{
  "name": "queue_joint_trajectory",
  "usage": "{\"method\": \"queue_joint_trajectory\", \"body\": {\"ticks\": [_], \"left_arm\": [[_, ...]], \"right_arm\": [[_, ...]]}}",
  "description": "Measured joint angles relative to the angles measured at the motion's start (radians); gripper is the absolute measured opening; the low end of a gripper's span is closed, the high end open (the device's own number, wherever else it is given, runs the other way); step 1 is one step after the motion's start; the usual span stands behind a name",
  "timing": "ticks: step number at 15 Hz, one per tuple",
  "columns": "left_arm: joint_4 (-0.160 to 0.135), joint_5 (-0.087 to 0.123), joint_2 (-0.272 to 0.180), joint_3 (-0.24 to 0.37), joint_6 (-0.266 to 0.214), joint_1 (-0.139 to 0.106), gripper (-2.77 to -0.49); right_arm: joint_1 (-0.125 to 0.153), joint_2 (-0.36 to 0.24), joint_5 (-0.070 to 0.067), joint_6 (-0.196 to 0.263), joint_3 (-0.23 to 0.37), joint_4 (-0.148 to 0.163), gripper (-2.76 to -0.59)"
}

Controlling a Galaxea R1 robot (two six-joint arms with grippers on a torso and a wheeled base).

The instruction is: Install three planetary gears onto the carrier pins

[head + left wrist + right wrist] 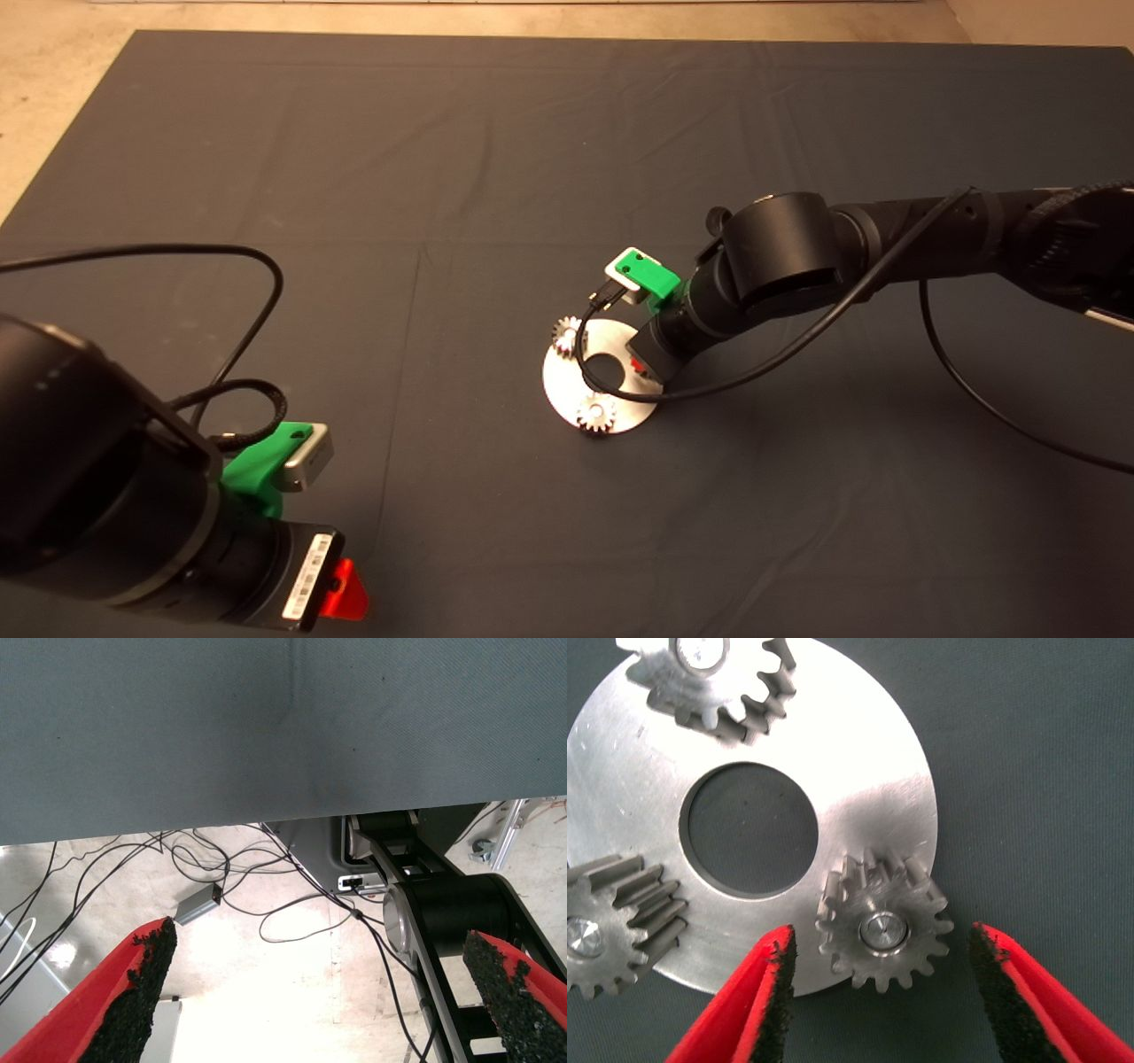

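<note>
Three planetary gears [884, 930] flat on pins, bores up | right claw [877, 992] open.

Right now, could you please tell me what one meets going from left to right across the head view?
Left pincer → gear → gear, both on the disc → right pincer, its arm reaching to the right edge.

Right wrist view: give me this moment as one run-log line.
right gripper: open, astride third gear | gears on pins: three | disc: on mat | left gripper: open, parked at mat's edge
</note>
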Motion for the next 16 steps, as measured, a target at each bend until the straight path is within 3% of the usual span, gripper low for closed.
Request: {"method": "queue_joint_trajectory", "body": {"ticks": [2,4,6,8,10,12,14,16], "left_arm": [[0.0,0.0,0.003,0.0,0.0,0.0,-0.93],[0.0,0.0,0.003,0.0,0.0,0.0,-0.93],[0.0,0.0,0.005,0.0,0.0,0.0,-0.93],[0.0,0.0,0.005,0.0,0.0,0.0,-0.93],[0.0,0.0,0.004,0.0,0.001,0.0,-0.78],[0.0,0.0,0.006,0.0,0.006,0.0,-0.72],[0.0,-0.001,0.011,0.0,0.01,0.0,-0.64],[-0.001,0.001,0.006,0.0,0.012,0.0,-0.51]], "right_arm": [[0.0,-0.003,-0.024,0.0,0.044,0.0,-1.91],[0.0,-0.011,-0.026,0.019,0.095,0.0,-1.75],[0.001,-0.04,-0.026,0.057,0.179,0.001,-1.75],[0.004,-0.106,-0.023,0.088,0.267,0.008,-1.62],[0.014,-0.229,-0.025,0.12,0.322,0.034,-1.62],[0.026,-0.317,-0.046,0.154,0.344,0.122,-1.49],[0.027,-0.365,-0.033,0.189,0.381,0.274,-1.49],[0.029,-0.446,-0.025,0.222,0.419,0.398,-1.33]]}}
